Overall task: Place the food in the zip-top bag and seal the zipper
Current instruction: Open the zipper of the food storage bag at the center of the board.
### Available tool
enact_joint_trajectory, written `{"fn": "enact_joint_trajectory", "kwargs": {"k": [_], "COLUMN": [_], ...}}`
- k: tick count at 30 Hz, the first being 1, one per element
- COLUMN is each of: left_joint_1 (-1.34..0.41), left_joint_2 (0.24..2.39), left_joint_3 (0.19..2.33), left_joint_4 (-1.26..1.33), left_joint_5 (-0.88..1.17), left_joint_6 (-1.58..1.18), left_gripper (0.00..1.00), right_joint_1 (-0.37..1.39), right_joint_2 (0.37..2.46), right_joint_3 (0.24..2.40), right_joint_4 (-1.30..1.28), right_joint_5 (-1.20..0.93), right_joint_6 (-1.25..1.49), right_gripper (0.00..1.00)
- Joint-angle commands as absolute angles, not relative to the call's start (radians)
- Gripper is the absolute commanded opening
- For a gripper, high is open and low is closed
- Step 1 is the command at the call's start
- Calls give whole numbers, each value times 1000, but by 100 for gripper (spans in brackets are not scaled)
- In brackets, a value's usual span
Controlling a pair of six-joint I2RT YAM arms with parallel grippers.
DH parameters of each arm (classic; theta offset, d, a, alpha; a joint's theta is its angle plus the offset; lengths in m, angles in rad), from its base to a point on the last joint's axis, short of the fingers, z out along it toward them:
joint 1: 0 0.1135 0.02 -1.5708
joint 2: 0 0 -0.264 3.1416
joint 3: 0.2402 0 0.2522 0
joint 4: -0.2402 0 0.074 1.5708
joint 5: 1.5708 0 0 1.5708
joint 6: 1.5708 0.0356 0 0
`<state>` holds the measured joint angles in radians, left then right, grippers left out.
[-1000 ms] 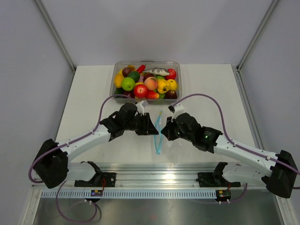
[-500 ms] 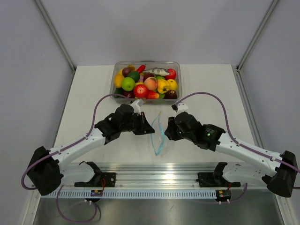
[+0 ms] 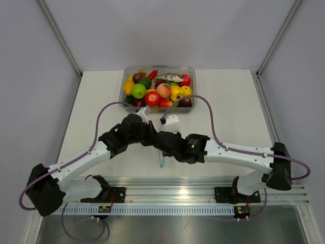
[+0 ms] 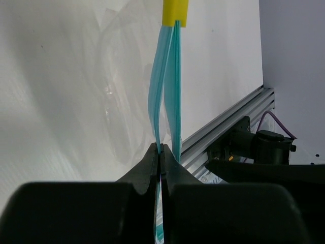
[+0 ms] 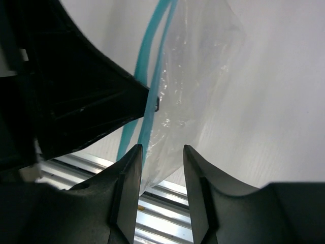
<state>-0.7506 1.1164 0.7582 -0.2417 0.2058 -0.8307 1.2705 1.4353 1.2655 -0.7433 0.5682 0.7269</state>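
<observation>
The zip-top bag [image 4: 114, 76] is clear and crinkly, and hangs over the table between both grippers. Its teal-blue zipper [image 4: 175, 91] ends in a yellow tab [image 4: 175, 12]. My left gripper [image 4: 160, 148] is shut on one strip of the zipper, and the other strip hangs free beside it. My right gripper [image 5: 162, 152] is open, its jaws either side of the bag's [image 5: 198, 66] lower edge next to the zipper [image 5: 147, 66]. In the top view both grippers [image 3: 152, 137] [image 3: 163, 143] are close together, with the zipper [image 3: 161, 161] below them. The food, including a green apple [image 3: 138, 91] and a red fruit [image 3: 152, 98], lies in the tub.
A rigid clear tub [image 3: 192, 71] full of toy food stands at the back middle of the table. The aluminium rail [image 3: 167, 183] runs along the near edge just below the bag. The left gripper's black body [image 5: 76, 101] fills the left of the right wrist view.
My right arm has swung left, close up to the left gripper. The bag's mouth, spread wide between the grippers before, has narrowed and now hangs down by the left gripper.
</observation>
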Motion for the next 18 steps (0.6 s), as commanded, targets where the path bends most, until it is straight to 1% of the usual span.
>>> {"fn": "enact_joint_trajectory", "kwargs": {"k": [1,5,10,18], "left_joint_1": [-753,-753,-753,-753], "left_joint_2": [1075,1066,1065,1065], "left_joint_3": [749,752,753,752], "left_joint_4": [-232,-242,-248,-249], "left_joint_5": [167,166,155,152], "left_joint_6": [-838,-836,-842,-845], "left_gripper": [0,0,0,0], "right_joint_1": [1279,1279,1279,1279], "right_joint_2": [1456,1468,1476,1440], "right_joint_3": [1305,1289,1282,1266], "right_joint_4": [-810,-793,-776,-709], "right_joint_5": [692,683,663,626], "right_joint_6": [813,811,813,833], "right_gripper": [45,44,49,50]}}
